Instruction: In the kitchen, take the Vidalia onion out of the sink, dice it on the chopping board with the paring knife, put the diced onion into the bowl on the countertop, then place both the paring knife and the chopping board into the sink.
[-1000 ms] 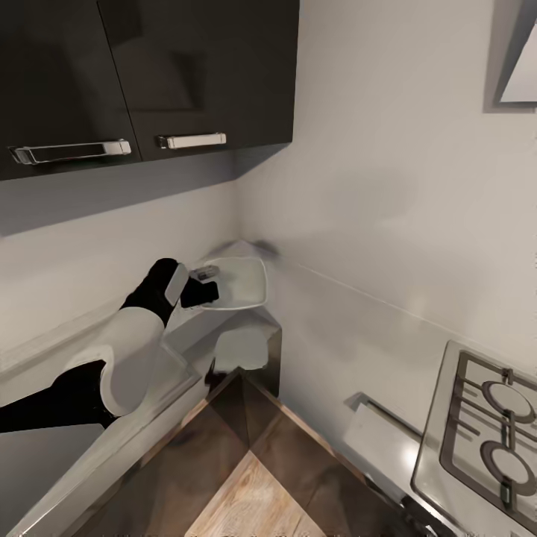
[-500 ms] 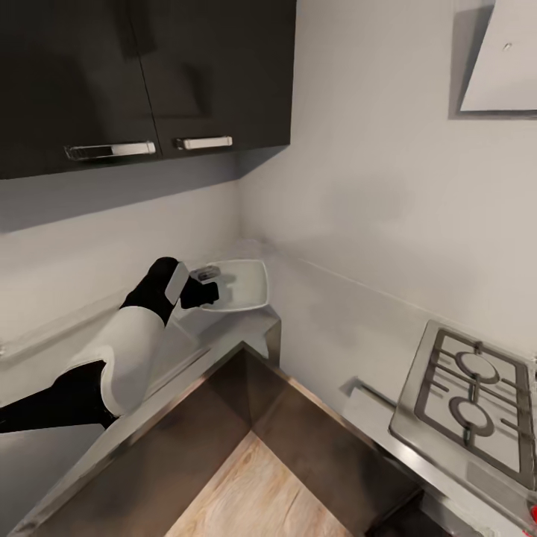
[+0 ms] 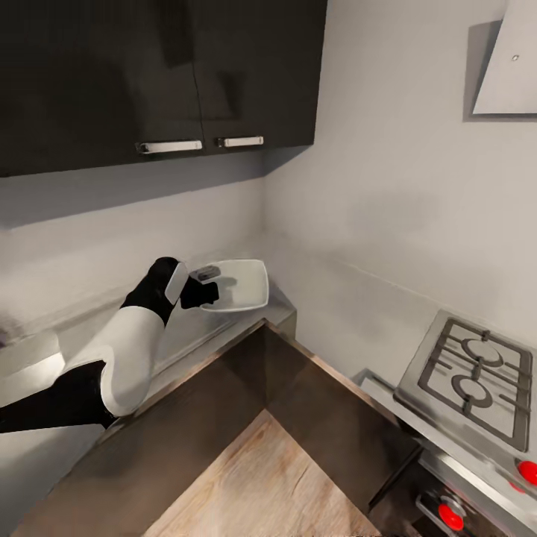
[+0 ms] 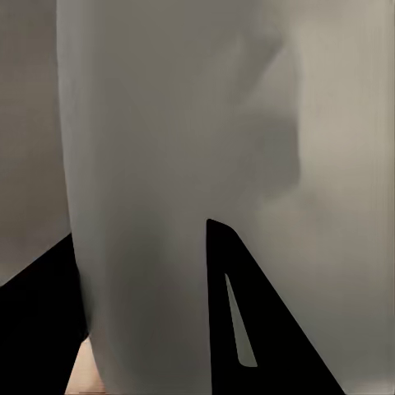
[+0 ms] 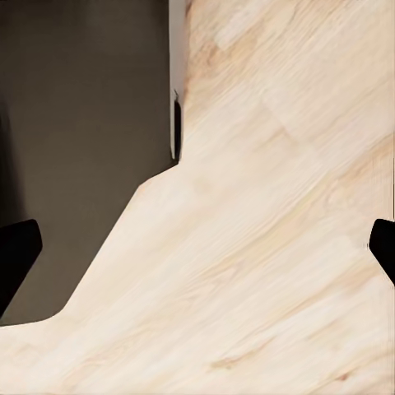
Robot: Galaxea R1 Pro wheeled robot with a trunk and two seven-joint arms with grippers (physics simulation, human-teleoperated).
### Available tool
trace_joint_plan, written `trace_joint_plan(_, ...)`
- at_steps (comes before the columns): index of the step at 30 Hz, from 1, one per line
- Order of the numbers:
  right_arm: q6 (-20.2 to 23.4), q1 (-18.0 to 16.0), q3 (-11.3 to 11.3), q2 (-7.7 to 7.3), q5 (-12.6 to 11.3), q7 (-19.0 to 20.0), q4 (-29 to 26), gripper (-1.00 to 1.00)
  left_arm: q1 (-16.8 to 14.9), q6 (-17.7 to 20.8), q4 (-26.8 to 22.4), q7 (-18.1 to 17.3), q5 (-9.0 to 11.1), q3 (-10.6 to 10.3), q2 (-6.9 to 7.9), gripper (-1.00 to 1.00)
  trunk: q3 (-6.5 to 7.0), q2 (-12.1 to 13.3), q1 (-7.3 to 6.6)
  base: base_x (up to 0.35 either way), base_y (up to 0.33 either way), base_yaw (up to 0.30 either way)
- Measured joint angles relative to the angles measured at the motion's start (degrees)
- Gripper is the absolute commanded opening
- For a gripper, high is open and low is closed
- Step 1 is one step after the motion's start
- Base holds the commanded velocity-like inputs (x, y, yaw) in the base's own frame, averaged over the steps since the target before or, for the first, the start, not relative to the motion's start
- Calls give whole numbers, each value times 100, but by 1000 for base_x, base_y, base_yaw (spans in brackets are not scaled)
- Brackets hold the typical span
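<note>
The left gripper (image 3: pixel 210 284) is clamped on the near rim of the white bowl (image 3: pixel 242 287), carried clear of the countertop (image 3: pixel 198 339) beneath — likely mid-transit, so next it needs setting down level — while the right gripper (image 5: pixel 197 247), fingertips wide apart, holds nothing.

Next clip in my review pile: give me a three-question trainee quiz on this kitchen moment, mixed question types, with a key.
1. True or false: the left gripper is clamped on the rim of the white bowl.
2. Multiple choice: what does the right wrist view look at? A) the sink B) a light wooden floor beside dark cabinets C) the stove
3. Fill in: the stove has ___ knobs on its front.

Key
1. True; the fingers straddle the rim, one inside the bowl.
2. B
3. red
</note>
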Motion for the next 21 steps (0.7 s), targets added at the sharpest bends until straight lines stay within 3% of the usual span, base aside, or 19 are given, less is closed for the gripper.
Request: trace_joint_plan(21,0,0,-2,2,0,0,0,100,0,0,4,-2,0,0,0,-100,0,-1,-2,-20,0,277)
